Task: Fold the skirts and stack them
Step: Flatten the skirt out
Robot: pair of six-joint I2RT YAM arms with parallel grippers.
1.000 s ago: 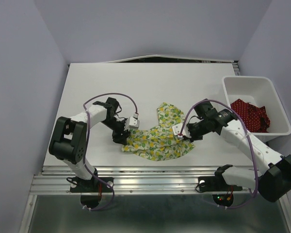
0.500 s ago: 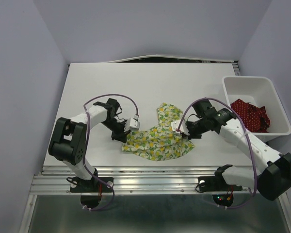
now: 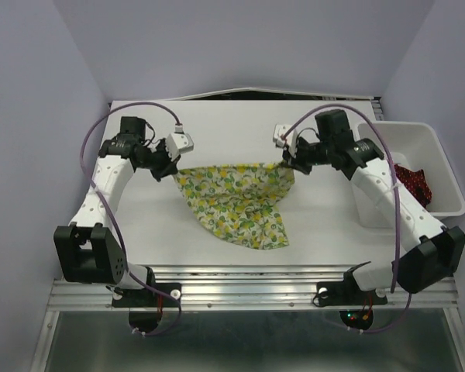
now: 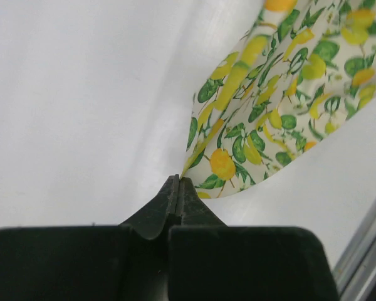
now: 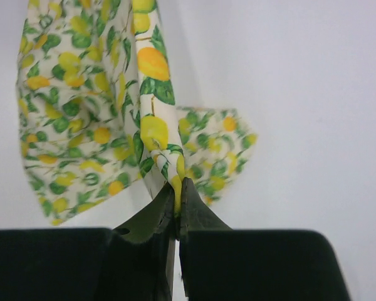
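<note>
White lemon-print skirt (image 3: 236, 203): hung by its two upper corners, stretched between both arms, lower part drooping onto the pale surface (image 3: 240, 124). Grip: left pincer (image 3: 173, 167) pressed together on the left corner; right pincer (image 3: 288, 163) pinching the right corner. Also present: red dotted skirt (image 3: 415, 180), crumpled inside the white bin (image 3: 395, 129), far right.

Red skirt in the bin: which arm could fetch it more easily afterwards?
Right, probably: the right fingers pinch the lemon skirt on the side nearest the bin holding the red skirt; the left fingers pinch the far corner.
</note>
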